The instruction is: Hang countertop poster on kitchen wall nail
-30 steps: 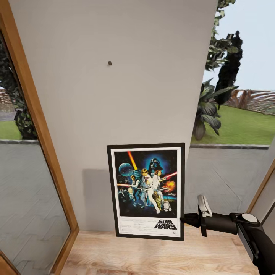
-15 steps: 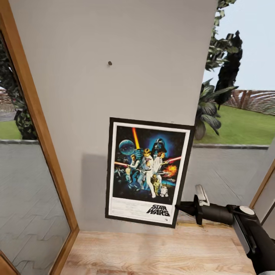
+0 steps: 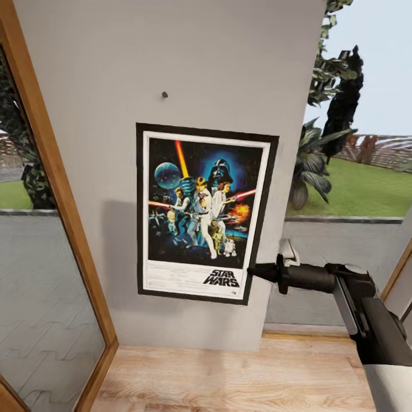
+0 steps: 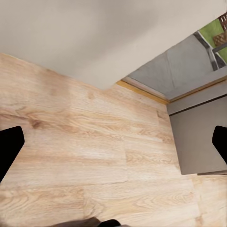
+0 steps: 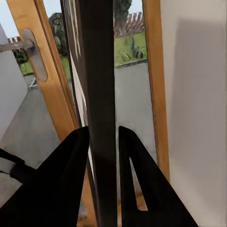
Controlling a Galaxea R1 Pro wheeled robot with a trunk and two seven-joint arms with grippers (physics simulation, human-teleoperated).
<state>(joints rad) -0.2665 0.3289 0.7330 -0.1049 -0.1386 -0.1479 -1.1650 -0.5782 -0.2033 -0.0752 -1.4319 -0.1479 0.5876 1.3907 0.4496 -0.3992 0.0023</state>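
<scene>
- The poster (image 3: 200, 213) is held upright against the pale wall (image 3: 171, 57), slightly tilted, with its top edge a little below the wall nail (image 3: 165, 94).
- Its lower right corner is gripped by the right end effector (image 3: 252, 270), which reaches in from the right on a dark arm.
- In the right wrist view, the poster's black frame (image 5: 100, 109) is seen edge-on, pinched between the two dark fingers (image 5: 66, 175), which are clenched on it.
- A shadow is cast on the wall to the left of the poster.
- A wooden door frame (image 3: 54, 171) is seen at the left and a light wooden floor (image 3: 229, 377) below.
- In the left wrist view, the left end effector (image 4: 113, 146) is spread wide, with nothing between its dark fingertips (image 4: 9, 146), above the wooden floor.
</scene>
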